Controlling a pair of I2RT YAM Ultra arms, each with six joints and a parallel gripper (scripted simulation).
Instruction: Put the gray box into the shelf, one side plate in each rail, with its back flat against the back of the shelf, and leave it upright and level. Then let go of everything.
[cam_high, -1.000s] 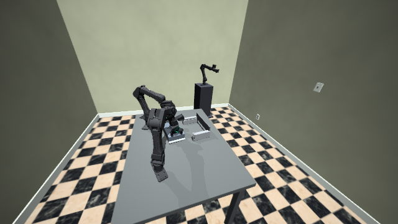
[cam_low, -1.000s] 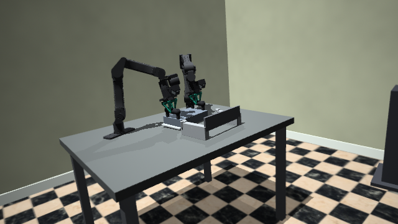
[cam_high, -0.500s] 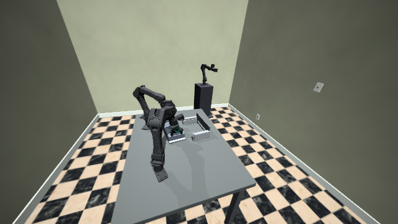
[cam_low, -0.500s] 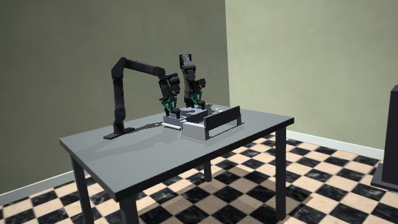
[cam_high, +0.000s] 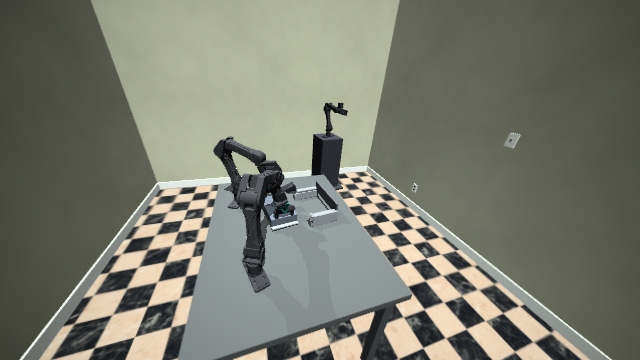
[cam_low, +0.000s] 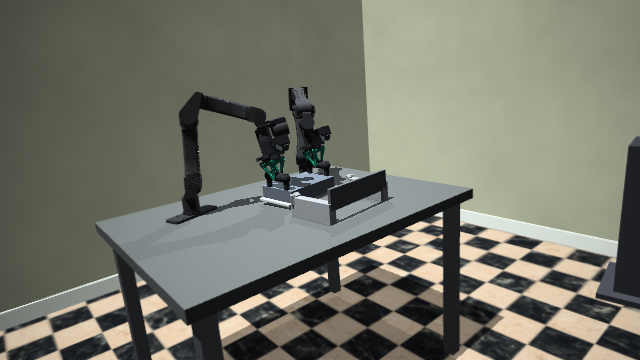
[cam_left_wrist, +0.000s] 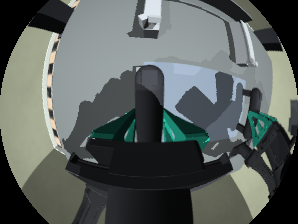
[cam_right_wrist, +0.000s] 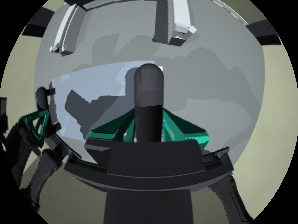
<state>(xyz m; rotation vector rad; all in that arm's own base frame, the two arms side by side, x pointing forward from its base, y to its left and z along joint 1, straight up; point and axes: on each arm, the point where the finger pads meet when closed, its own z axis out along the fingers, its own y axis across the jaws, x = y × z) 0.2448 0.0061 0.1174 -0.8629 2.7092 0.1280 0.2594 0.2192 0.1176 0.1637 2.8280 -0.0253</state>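
Watching my two arms from over here, and both claws are on the gray box (cam_high: 285, 218) (cam_low: 275, 193) (cam_left_wrist: 175, 80) (cam_right_wrist: 100, 80), one near each end. The left gripper (cam_low: 322, 169) (cam_left_wrist: 149, 112) (cam_right_wrist: 45, 111) looks pinched onto its end, fingers partway apart with the box between them. Same deal with the right gripper (cam_high: 284, 212) (cam_low: 278, 185) (cam_left_wrist: 251, 112) (cam_right_wrist: 148, 112) at the other end. From the top, the left one's tips are hidden behind the right arm. The box is outside the shelf (cam_high: 326, 195) (cam_low: 357, 191) (cam_left_wrist: 240, 40) (cam_right_wrist: 180, 22), just in front of its open side, so neither side plate is in a rail and its back is well short of the shelf's dark back board. It looks about level to me. It's sitting low over the table (cam_high: 225, 300) (cam_low: 200, 265) (cam_left_wrist: 90, 50) (cam_right_wrist: 225, 60), but I honestly can't tell if it's touching or held slightly up. Both arms bend over and reach down to it, and the shelf stands on the same table.
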